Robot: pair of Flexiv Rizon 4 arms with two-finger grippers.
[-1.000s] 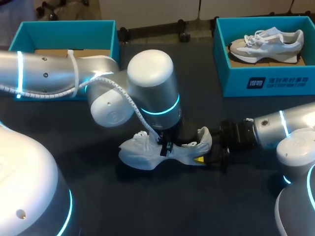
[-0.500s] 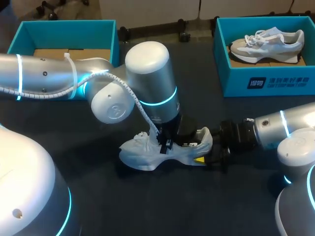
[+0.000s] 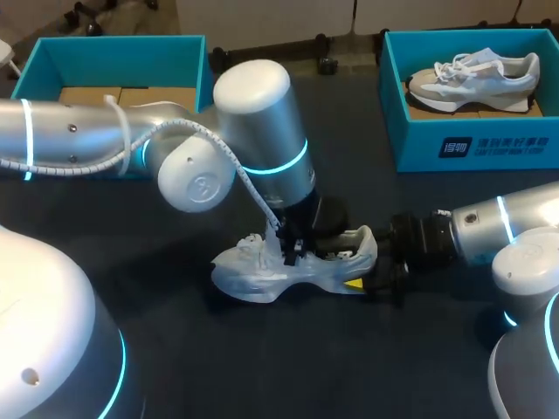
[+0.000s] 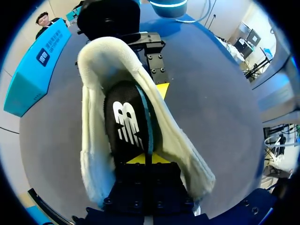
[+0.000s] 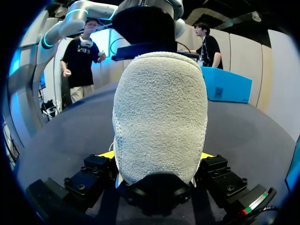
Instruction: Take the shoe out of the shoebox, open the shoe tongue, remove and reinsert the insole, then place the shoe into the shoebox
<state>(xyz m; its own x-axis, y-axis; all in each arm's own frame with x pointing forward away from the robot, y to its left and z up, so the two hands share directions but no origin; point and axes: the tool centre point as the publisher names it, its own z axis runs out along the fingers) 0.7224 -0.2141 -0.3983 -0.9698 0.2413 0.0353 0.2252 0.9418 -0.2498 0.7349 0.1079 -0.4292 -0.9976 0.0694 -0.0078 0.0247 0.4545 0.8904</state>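
Shoebox [image 3: 113, 61] behind left jaws holds no shoe. Shoe [image 3: 244, 271] out on counter [image 3: 262, 367]. Left jaws down in shoe mouth, apparently pinched narrow on black insole [image 4: 129, 124]; removal likely underway. Right jaws clamp shoe heel. Remaining: reinsert insole, rebox shoe.
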